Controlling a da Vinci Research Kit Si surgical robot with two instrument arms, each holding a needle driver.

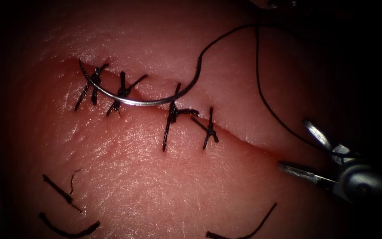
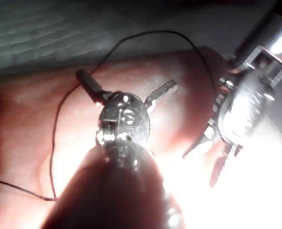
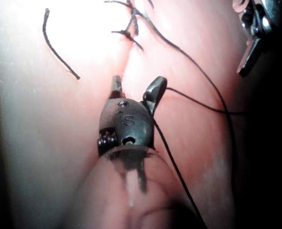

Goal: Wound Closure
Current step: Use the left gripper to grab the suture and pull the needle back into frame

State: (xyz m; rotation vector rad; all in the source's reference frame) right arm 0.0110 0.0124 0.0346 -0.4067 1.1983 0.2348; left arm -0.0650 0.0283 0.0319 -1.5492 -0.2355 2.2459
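Needle parked across the stitches, both drivers standing off with nothing in hand

The curved needle point(image 1: 133, 98) lies loose on the tissue point(image 1: 155, 177), draped over the two stitches at the 9 o'clock end of the cut point(image 1: 244, 140), its point up near 10 o'clock, not in the flesh as far as I can judge. Its thread point(image 1: 261, 95) climbs to 12 o'clock, then sweeps down toward 4 o'clock, where the right needle driver point(image 1: 299, 148) waits, jaws spread wide and empty, the thread passing close by its upper jaw. That looks like a spot chosen so the strand is within easy reach. In its own wrist view the left needle driver point(image 2: 126, 85) also has jaws splayed apart, gripping nothing. Four knotted stitches point(image 1: 173, 113) hold the cut; cut ends of thread point(image 1: 67, 230) lie at 7 o'clock, clear of the work.
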